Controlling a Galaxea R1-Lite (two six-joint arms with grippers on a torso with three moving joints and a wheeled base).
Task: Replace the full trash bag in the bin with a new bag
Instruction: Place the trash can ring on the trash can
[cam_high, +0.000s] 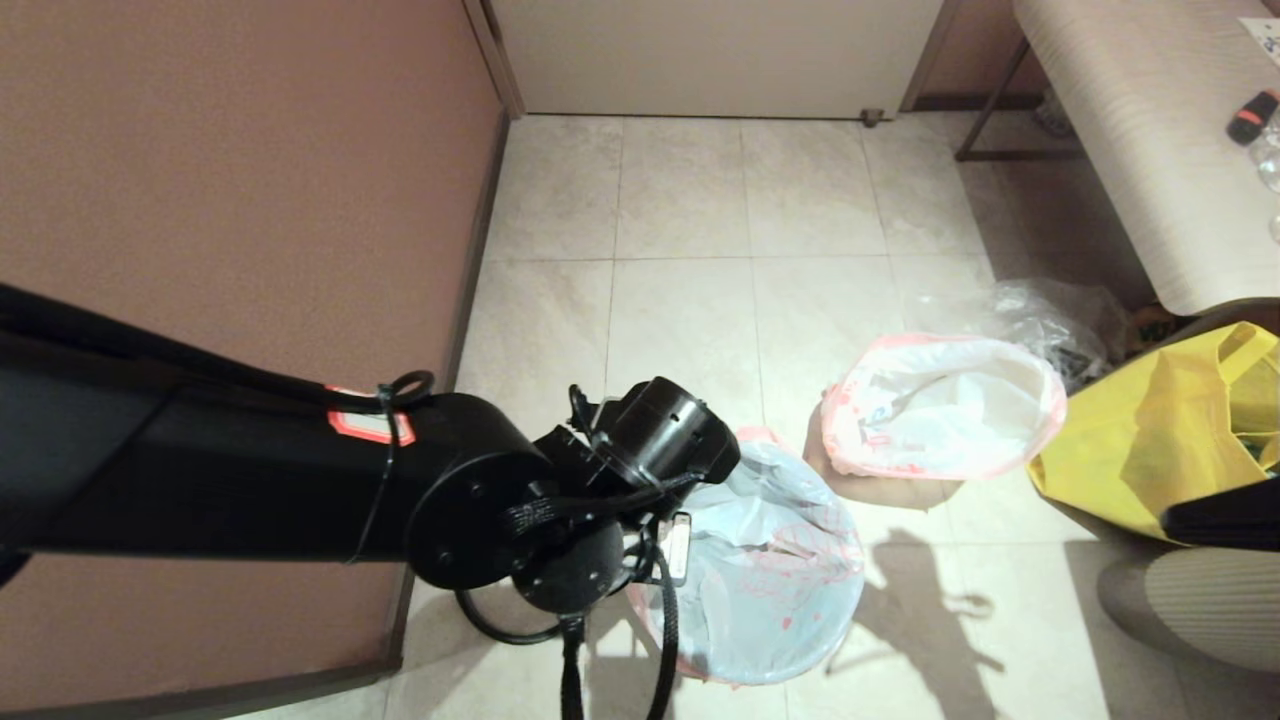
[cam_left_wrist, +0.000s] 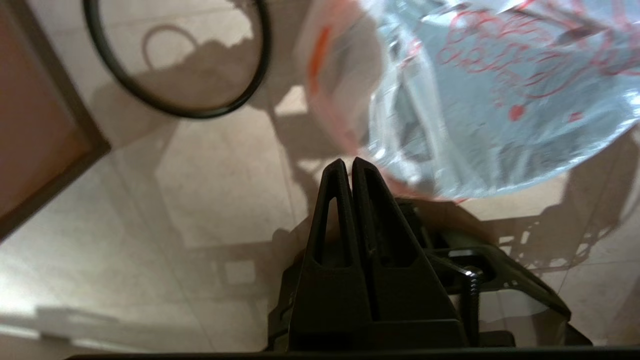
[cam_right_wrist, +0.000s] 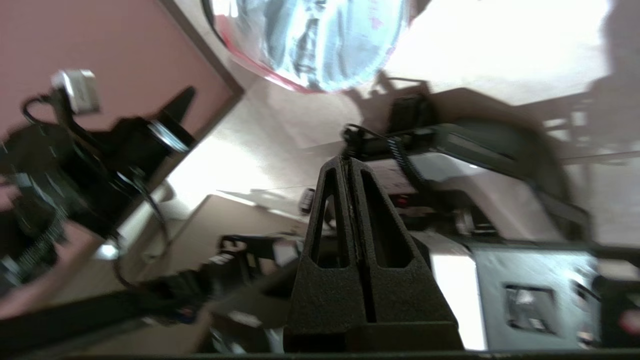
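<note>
The new bag (cam_high: 775, 570), translucent white with a pink rim and red print, is stretched over the bin, whose own wall is hidden under the film. The same bag fills the far part of the left wrist view (cam_left_wrist: 500, 100) and shows in the right wrist view (cam_right_wrist: 320, 40). The full trash bag (cam_high: 940, 410), bulging and pink-rimmed, stands on the floor to the right of the bin. My left gripper (cam_left_wrist: 348, 162) is shut and empty, its tips just short of the new bag's pink rim. My right gripper (cam_right_wrist: 347, 160) is shut and empty, held higher than my left.
A brown wall (cam_high: 250, 200) runs along the left. A big yellow bag (cam_high: 1160, 440) and a crumpled clear bag (cam_high: 1050, 320) lie right of the full bag, under a pale bench (cam_high: 1150, 130). A black cable loop (cam_high: 490, 620) hangs left of the bin.
</note>
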